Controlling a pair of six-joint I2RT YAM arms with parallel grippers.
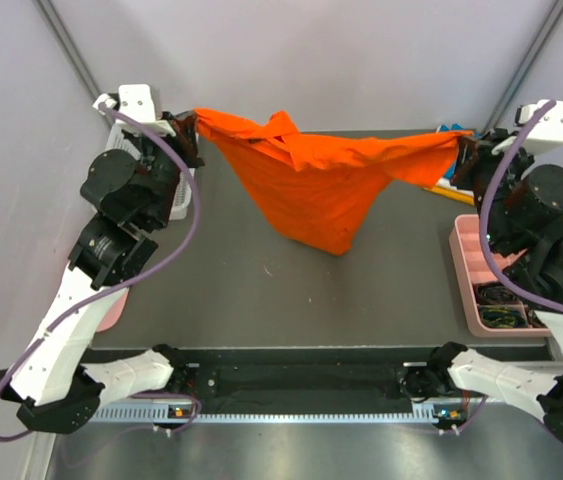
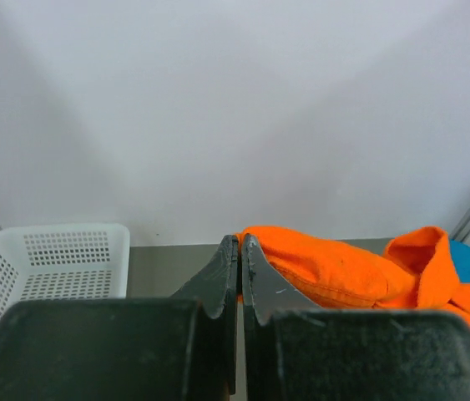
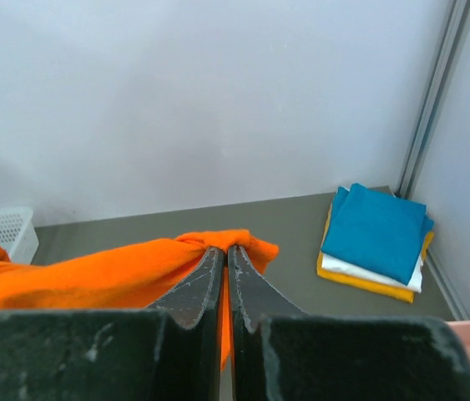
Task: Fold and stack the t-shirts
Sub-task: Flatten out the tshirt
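A bright orange t-shirt [image 1: 316,185] hangs stretched in the air across the back of the table, its lower part drooping to a point near the dark mat. My left gripper [image 1: 189,125] is shut on its left corner, where orange cloth [image 2: 326,263] bunches beside the closed fingers [image 2: 218,280]. My right gripper [image 1: 464,148] is shut on the opposite corner [image 3: 218,242]. A folded stack [image 3: 376,242] lies at the back right: teal blue on top, white under it, amber yellow at the bottom.
A white perforated basket [image 2: 47,259] stands at the back left [image 1: 176,200]. A pink tray [image 1: 466,270] holding small dark items sits at the right edge. Grey walls enclose the table on three sides.
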